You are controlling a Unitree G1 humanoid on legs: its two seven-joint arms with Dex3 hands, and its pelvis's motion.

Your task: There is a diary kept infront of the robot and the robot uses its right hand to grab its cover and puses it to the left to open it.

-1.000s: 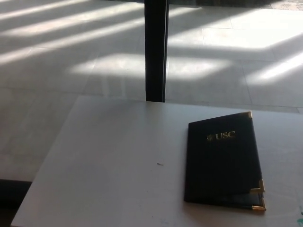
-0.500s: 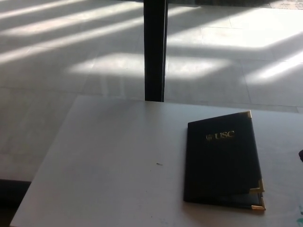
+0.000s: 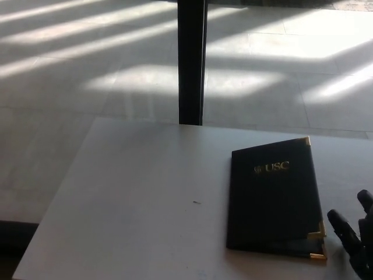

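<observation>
One robot hand (image 3: pixel 356 233) seen, the right, at bottom right corner of head view, largely cut off by frame edge. Black fingers (image 3: pixel 342 226) spread apart, holding nothing. Positioned just beside right edge of diary (image 3: pixel 274 198), near its lower gold corners; contact with cover not apparent, narrow strip of tabletop visible between. Left hand not seen anywhere in frame.

Diary lying closed and flat on tabletop (image 3: pixel 140 198), right of centre, slightly rotated so top right corner pointed away. Dark cover, gold "USC" lettering (image 3: pixel 273 168) near top, emblem left of lettering too small to read. Gold metal corner caps (image 3: pixel 318 242) noted at top right and at lower right, two stacked at lower right, suggesting front and back boards both showing there. Cover slightly raised at lower right edge, thin gap visible.

Pale grey tabletop otherwise bare apart from small dark speck (image 3: pixel 197 203) left of diary, well apart from it. Near left corner of tabletop cut off at bottom of frame.

Beyond far tabletop edge: dark vertical post (image 3: pixel 192 61) rising from behind table, centre of frame, running to top edge. Tiled floor (image 3: pixel 87 64) behind, light grey, crossed by diagonal bands of sunlight and shadow, brightest at upper right.
</observation>
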